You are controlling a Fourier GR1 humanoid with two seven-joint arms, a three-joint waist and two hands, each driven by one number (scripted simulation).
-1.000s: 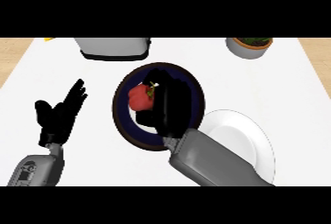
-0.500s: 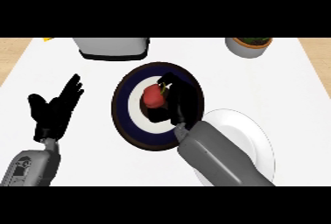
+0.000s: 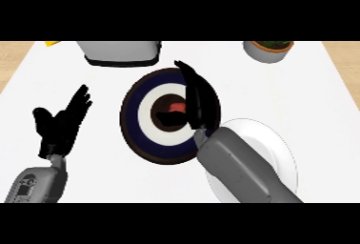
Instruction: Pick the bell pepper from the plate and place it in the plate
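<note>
Reaching in from 5 o'clock, the right forearm (image 3: pixel 243 167) crosses the white plate (image 3: pixel 281 147) and carries the right hand (image 3: pixel 195 97) over the dark plate (image 3: pixel 137 119), which has navy and white rings. The hand shows edge-on, its fingers stretched long toward 12 o'clock along the plate's 3 o'clock side, with a dark part, perhaps the thumb, jutting toward 9 o'clock over the plate's middle. The pepper (image 3: pixel 179 106), a small red patch, sits at the centre of the dark plate, right against that hand; most of it is hidden by the black fingers and their shadow, so I cannot tell whether the hand has hold of it or merely lies beside it. The white plate lies at 4 o'clock of the dark one, their rims close together, and it is largely covered by the forearm. At 9 o'clock of the dark plate, well apart from it, the left hand (image 3: pixel 62 124) rests on the white counter (image 3: pixel 309 95) with fingers straight and spread, holding nothing. At 11 o'clock stands a grey toaster (image 3: pixel 119 51), and at 1 o'clock a potted plant (image 3: pixel 268 49).
</note>
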